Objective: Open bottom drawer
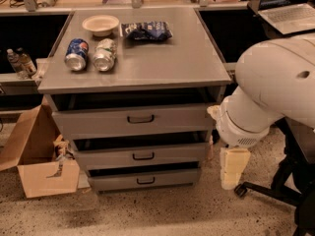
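Hanging low beside the table's right edge, the hand points floorward; open or closed, I cannot tell. Lowest of three stacked fronts, the bottom drawer sits left of the hand, untouched.

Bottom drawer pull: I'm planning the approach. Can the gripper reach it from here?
Probably yes: the gripper hangs beside the bottom drawer, and nothing stands before its black pull.

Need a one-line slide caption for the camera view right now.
Robot's cream tool hangs low, right of the grey metal cabinet, apart from the slim grey bottom drawer.
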Controlling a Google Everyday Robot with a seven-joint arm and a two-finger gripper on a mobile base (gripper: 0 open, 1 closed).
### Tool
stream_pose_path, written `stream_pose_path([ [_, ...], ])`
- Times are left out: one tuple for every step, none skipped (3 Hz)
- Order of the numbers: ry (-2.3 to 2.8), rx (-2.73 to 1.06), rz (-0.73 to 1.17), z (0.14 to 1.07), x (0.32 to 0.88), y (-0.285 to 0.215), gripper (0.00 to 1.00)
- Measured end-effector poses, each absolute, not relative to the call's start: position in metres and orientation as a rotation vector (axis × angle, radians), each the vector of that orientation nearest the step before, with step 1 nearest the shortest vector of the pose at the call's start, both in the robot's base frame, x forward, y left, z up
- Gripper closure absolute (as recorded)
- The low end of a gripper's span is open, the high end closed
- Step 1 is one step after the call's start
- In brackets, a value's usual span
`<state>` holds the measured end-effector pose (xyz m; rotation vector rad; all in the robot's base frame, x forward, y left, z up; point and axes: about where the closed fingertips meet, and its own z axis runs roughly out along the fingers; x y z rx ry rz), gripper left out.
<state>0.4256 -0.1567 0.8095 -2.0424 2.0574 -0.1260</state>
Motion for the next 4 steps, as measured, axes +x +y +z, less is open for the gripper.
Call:
stream_pose_path([
  [2.055, -2.048, -0.116, 0.804, 0.426, -0.156, 0.0],
  [2.028, -2.114, -0.005, 0.746, 0.425, -0.147, 0.0],
  [1.973, -2.175, 0.104, 0.673, 0.417, -0.136, 0.0],
  [1.903, -2.172, 0.173, 0.609, 0.415, -0.121, 0.0],
])
